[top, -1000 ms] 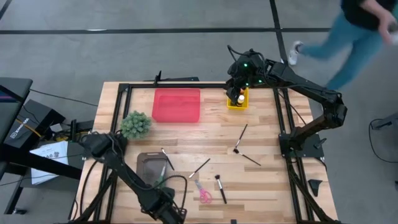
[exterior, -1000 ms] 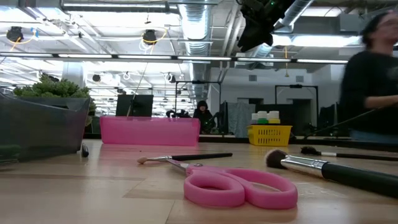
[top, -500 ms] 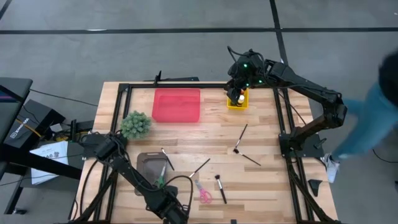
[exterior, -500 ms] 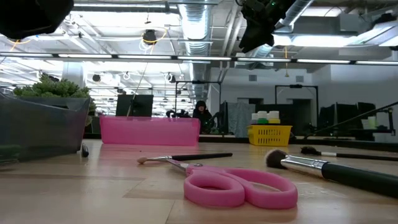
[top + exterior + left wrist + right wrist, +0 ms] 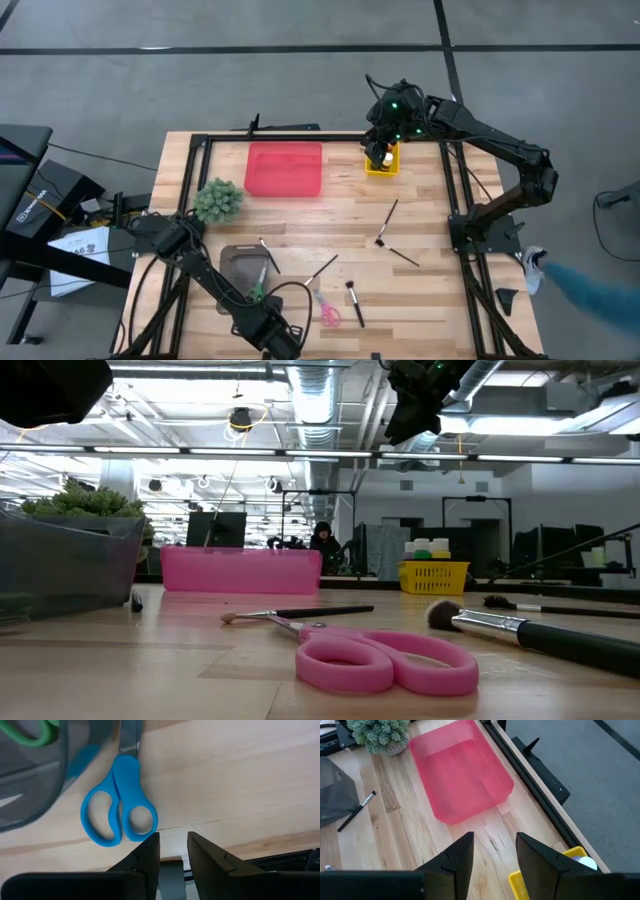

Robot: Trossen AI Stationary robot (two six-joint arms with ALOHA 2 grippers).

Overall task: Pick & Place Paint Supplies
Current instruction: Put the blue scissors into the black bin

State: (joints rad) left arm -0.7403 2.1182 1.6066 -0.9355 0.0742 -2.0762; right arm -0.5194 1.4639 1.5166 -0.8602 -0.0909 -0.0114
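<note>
A blurred teal shape (image 5: 590, 290) streaks past the high view's lower right corner, too smeared to identify. The yellow basket (image 5: 381, 163) sits partly hidden beneath the right hand (image 5: 381, 150). The blue scissors' (image 5: 119, 810) blades run off the left wrist view's edge.

I see a pale wooden plank table (image 5: 430, 300) bearing a pink plastic tray (image 5: 285, 169), a yellow slotted basket (image 5: 381, 163), a fuzzy green plant tuft (image 5: 218, 200), a smoky grey bin (image 5: 245, 270), pink-handled scissors (image 5: 328, 312), blue-handled scissors (image 5: 119, 811) and, I think, five dark-handled brushes (image 5: 386, 223) scattered about.
</note>
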